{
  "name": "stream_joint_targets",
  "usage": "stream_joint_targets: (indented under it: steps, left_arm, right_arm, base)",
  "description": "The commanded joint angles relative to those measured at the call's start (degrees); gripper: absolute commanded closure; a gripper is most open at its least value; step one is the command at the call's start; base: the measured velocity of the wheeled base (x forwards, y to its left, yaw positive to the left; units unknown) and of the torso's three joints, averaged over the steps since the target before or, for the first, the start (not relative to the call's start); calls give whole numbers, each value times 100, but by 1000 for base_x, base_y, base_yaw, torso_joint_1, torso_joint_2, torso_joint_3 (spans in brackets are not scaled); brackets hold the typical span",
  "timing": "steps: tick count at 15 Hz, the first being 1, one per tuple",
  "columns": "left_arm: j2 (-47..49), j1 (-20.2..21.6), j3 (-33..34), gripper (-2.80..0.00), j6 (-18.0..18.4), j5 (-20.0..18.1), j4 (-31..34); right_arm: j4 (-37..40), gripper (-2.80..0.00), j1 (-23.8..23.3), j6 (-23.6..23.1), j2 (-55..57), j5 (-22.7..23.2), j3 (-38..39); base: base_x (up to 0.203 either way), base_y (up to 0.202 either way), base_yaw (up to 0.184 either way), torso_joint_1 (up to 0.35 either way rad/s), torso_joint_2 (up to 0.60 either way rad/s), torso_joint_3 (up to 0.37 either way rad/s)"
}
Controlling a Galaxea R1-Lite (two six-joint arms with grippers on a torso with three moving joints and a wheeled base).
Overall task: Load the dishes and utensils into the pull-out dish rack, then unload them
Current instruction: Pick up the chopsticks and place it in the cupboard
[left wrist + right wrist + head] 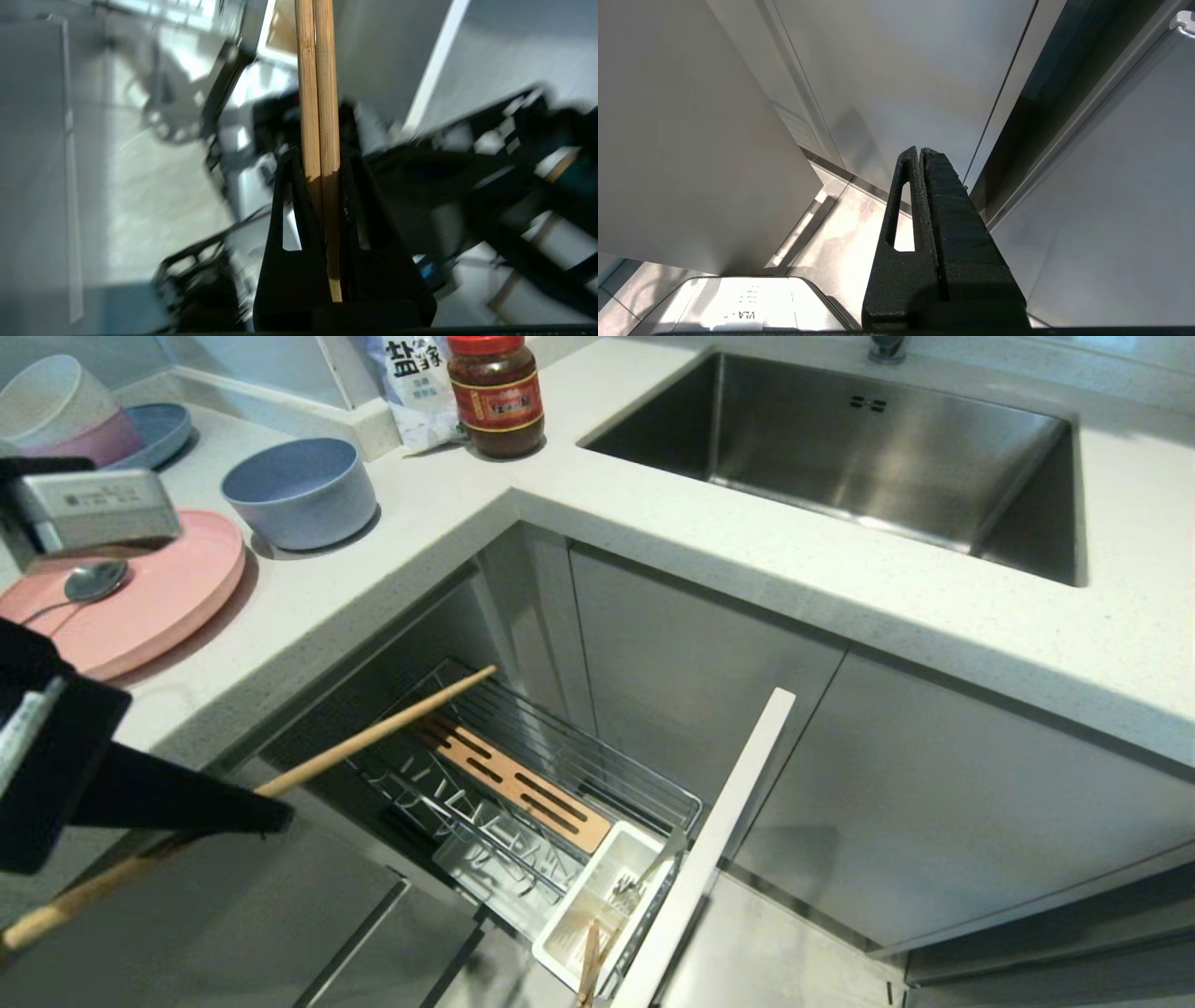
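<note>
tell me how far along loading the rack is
Done: a fork stands in the pulled-out dish rack's white utensil cup. In hand: the left end effector grips the chopsticks above the rack. Left: spoon, pink plate and blue-grey bowl on the counter.

A red-lidded glass jar of dark sauce [496,396] stands on the speckled white countertop [747,560], touching a white printed packet [417,387]. Right of them sits the stainless steel sink [840,448]. Far left, cream and pink bowls [61,415] nest on a blue plate [163,429].
</note>
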Motion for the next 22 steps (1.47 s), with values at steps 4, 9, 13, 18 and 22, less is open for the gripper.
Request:
stream_joint_targets:
  steps: [4,9,13,18,22]
  left_arm:
    - [280,-175,586,0,669,-4,353]
    - [360,-661,1777,0,1375,303,-89]
    - [411,-957,2633,0,1657,926,-925]
    - [814,-1044,2837,0,1671,1115,-902]
    - [1210,-1142,2981,0,1637,1165,-826]
  right_arm:
    - [-4,0,-4,0,-24,0,9]
    - [-4,0,5,0,-24,0,9]
    - [-4,0,-1,0,-24,0,9]
    - [-4,0,4,0,-24,0,9]
    - [-4,0,3,0,-24,0,9]
  base:
    - [0,0,0,0,0,0]
    - [0,0,0,0,0,0]
    - [0,0,0,0,0,0]
    - [0,0,0,0,0,0]
    - [0,0,0,0,0,0]
